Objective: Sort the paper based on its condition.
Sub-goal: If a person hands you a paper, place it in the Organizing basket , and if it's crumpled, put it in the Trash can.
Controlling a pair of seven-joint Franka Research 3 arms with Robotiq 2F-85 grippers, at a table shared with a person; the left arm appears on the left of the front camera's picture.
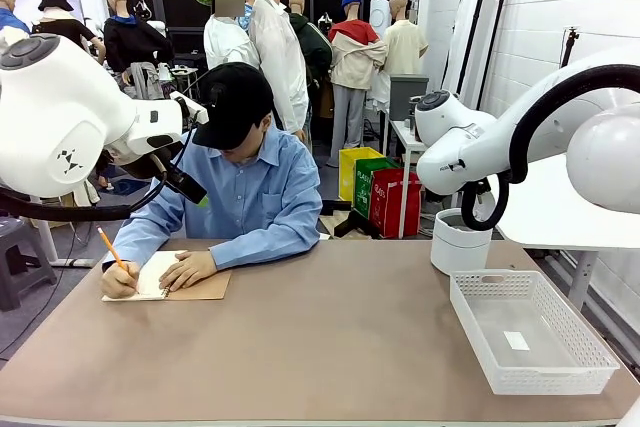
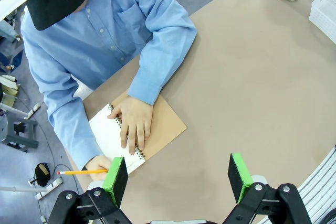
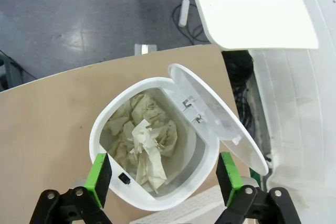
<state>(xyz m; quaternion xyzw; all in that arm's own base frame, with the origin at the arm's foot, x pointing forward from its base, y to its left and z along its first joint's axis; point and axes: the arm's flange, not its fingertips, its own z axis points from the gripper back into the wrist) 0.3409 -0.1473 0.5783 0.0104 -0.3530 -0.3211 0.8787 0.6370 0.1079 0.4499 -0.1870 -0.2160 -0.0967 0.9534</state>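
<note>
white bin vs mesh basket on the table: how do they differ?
The bin is round with solid walls; the basket is rectangular with mesh walls. The bin has a hinged lid, standing open; the basket has none. The bin holds crumpled paper; no wads show in the basket. Both are white, on the table.

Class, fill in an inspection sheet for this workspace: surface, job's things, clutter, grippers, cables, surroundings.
Surface: brown table, flat matte top.
Job's things: crumpled paper inside the open white bin; white mesh basket at the robot's right.
Clutter: spiral notebook and pencil, in use by the person.
Grippers: left gripper open above the table beside the notebook; right gripper open over the bin.
Cables: black hose on the right arm.
Surroundings: the person sits at the far side.
</note>
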